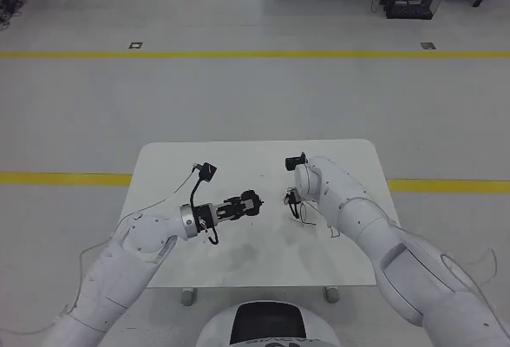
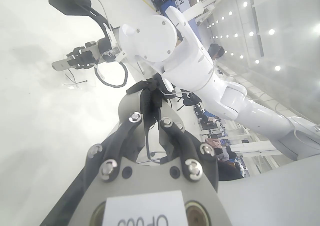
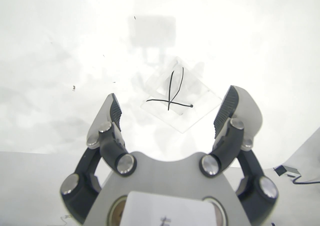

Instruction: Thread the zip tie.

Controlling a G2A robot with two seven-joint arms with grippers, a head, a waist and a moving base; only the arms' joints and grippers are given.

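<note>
The robot's right hand hangs above the white tabletop with its fingers spread wide and nothing between them. It points down at two thin black zip ties that lie crossed on a small clear sheet. One tie runs flat across the sheet with its head toward one corner, and the other bends over it. From overhead, the sheet and ties sit right of the tabletop's middle, under the right hand. The left hand is held near the middle, pointing toward the right hand, and the two are apart. The left wrist camera shows the left hand with its fingers drawn together. Something dark sits between the tips, and it cannot be told what it is. Farther off in that view, the right hand hovers just over the clear sheet without touching the ties.
</note>
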